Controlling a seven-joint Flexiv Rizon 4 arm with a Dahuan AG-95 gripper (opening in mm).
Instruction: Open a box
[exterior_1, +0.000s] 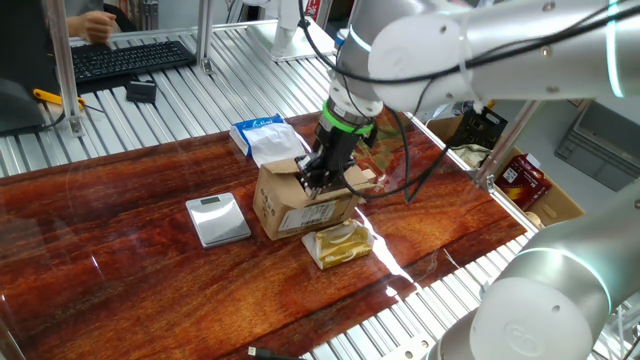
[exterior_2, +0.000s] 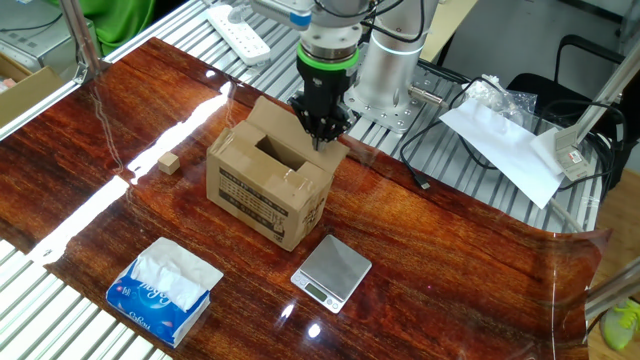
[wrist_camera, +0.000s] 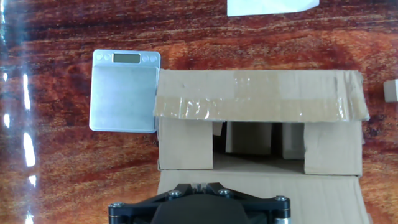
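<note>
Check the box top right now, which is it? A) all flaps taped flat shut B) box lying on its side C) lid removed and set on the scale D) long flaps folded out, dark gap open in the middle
D: in the hand view the box has a taped long flap folded outward and two short flaps partly inward, leaving a dark opening between them; it sits upright beside the scale.

We see a silver scale (exterior_2: 332, 272) on the wooden table (exterior_2: 450, 260), near a blue-and-white tissue packet (exterior_2: 165, 292). We find a yellow packet (exterior_1: 338, 243) lying flat, a small wooden block (exterior_2: 169, 162) apart, a keyboard (exterior_1: 130, 58) and a white power strip (exterior_2: 238, 32) beyond the wood.
</note>
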